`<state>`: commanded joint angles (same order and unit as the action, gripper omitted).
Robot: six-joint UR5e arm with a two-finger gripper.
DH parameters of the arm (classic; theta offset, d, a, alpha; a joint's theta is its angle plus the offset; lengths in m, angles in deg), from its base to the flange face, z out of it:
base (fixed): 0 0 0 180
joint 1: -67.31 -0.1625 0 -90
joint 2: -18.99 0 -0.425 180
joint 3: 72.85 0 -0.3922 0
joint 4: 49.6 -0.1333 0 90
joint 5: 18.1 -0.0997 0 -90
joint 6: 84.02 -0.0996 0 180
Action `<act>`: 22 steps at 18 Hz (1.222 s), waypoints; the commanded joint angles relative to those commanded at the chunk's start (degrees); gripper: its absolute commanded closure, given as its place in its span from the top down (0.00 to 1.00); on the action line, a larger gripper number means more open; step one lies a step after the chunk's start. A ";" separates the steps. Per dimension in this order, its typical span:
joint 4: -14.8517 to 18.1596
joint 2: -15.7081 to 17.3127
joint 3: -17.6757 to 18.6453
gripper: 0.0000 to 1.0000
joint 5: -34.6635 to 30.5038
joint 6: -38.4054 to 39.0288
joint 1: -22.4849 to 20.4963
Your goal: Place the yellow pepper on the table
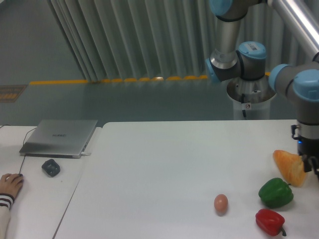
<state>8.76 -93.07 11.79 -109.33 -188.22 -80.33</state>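
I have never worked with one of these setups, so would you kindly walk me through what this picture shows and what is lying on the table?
This is one fixed camera looking across a large white table. The grey jointed machine with blue caps at the right is a robot arm. Its pincer sits at the right edge of the picture, mostly cut off, so I cannot tell whether it is open or holding anything. On the table lie an orange-yellow bread-like lump, a glossy green pepper, a red pepper and a small brown egg. No yellow pepper is visible. On a separate desk at left are a closed grey laptop, a dark mouse and a person's hand.
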 joint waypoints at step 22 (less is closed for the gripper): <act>-0.35 -3.43 -2.20 1.00 1.58 -7.86 -12.40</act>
<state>8.40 -96.50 9.59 -107.75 -196.08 -92.73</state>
